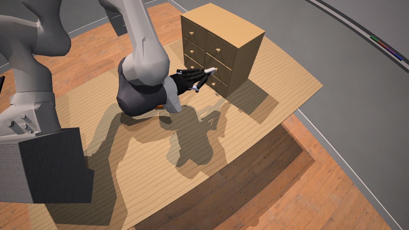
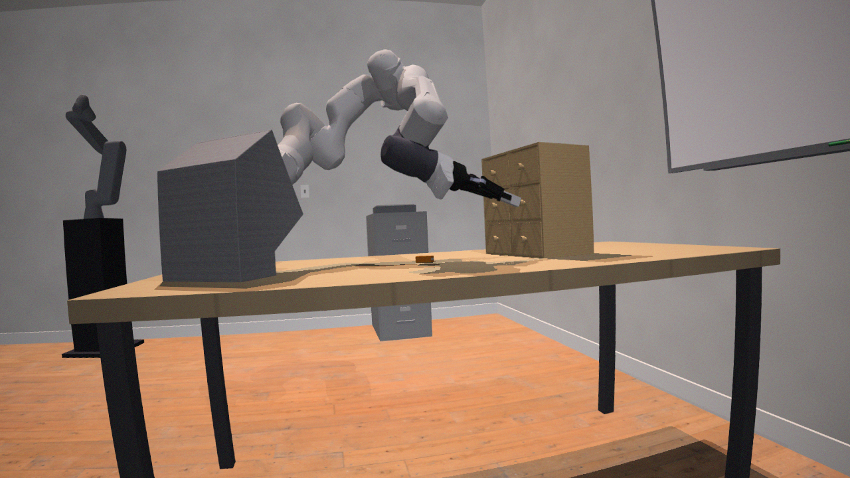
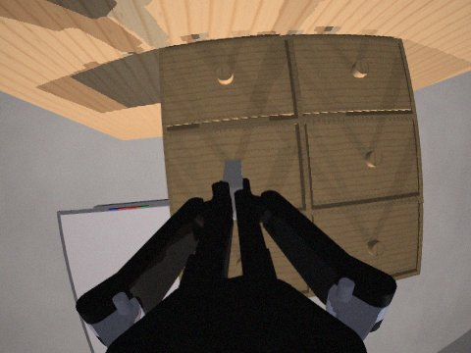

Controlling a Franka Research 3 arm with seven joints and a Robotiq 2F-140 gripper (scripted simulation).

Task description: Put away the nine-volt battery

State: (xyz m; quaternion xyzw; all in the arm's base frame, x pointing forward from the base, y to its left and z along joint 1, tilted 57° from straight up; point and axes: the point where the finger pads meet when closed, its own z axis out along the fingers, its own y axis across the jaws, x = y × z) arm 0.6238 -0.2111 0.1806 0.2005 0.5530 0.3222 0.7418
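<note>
The small chest stands upright with two columns of three drawers. My gripper is shut and empty. Its tips are at the knob of the middle drawer in the right column as the top camera sees it; whether they touch is unclear. That drawer looks nearly flush, with a thin pale line along its top edge. The other drawers look pushed in or nearly so. The orange nine-volt battery lies on the table, partly behind the arm in the top view. The drawers' contents are hidden.
The arm's grey pedestal block stands at the opposite end of the table from the chest. The arm reaches over the battery's area. A whiteboard hangs on the wall beyond the chest.
</note>
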